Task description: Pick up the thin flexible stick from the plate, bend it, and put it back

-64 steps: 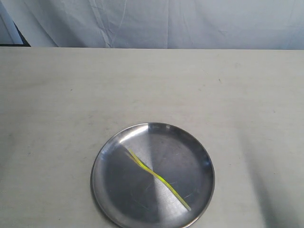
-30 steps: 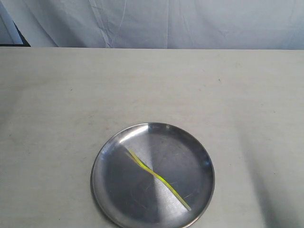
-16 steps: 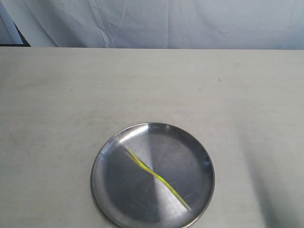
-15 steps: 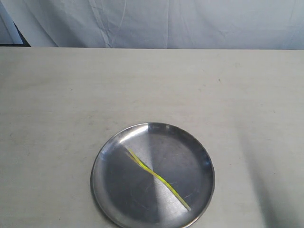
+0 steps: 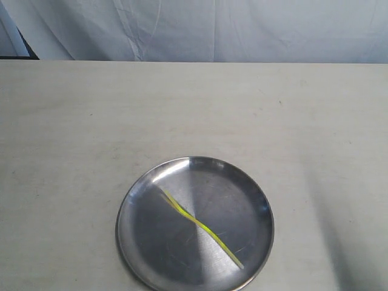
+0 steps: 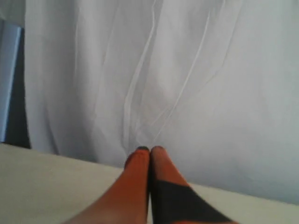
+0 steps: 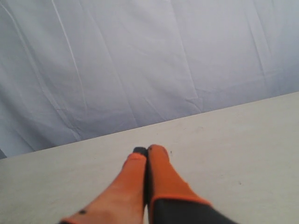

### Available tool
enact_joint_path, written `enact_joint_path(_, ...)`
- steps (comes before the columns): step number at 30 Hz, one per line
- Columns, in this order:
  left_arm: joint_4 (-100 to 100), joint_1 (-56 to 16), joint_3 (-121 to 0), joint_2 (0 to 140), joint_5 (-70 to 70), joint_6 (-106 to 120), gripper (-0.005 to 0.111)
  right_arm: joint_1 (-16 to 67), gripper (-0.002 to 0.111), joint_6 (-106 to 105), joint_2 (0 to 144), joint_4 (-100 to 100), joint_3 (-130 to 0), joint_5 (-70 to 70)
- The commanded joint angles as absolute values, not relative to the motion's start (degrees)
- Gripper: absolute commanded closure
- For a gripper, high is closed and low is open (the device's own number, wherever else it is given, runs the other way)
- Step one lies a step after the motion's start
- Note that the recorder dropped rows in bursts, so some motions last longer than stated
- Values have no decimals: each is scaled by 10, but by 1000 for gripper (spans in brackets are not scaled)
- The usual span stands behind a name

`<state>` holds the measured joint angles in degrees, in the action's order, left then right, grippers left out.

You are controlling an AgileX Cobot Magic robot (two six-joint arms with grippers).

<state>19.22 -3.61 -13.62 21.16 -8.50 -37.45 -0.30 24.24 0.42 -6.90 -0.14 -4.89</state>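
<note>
On the pale table [image 5: 182, 109], only the exterior view shows the round silver metal plate [image 5: 151, 248], with the thin yellow-green stick [image 5: 202, 227] lying slantwise across its middle, inside the rim. The wrist views alone show the left gripper [image 6: 150, 150] and the right gripper [image 7: 146, 150], each with its orange fingers pressed together on nothing, pointing toward the white cloth backdrop [image 5: 254, 30]. Plate and stick lie just as they did two seconds ago

Lab-style test bench: bare pale tabletop [image 5: 194, 109] below jaws of left gripper [image 6: 150, 149], right gripper [image 7: 146, 149]; creased white sheet [image 5: 242, 30] hung as backdrop ahead of them.
</note>
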Motion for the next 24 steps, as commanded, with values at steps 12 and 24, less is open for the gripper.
enact_joint_path(12,74,28,0,0,46,-150,107,-6,108,240,0,-69,0,-44)
enact_joint_path(24,75,28,0,0,41,-150,107,-6,108,240,0,-69,0,-41)
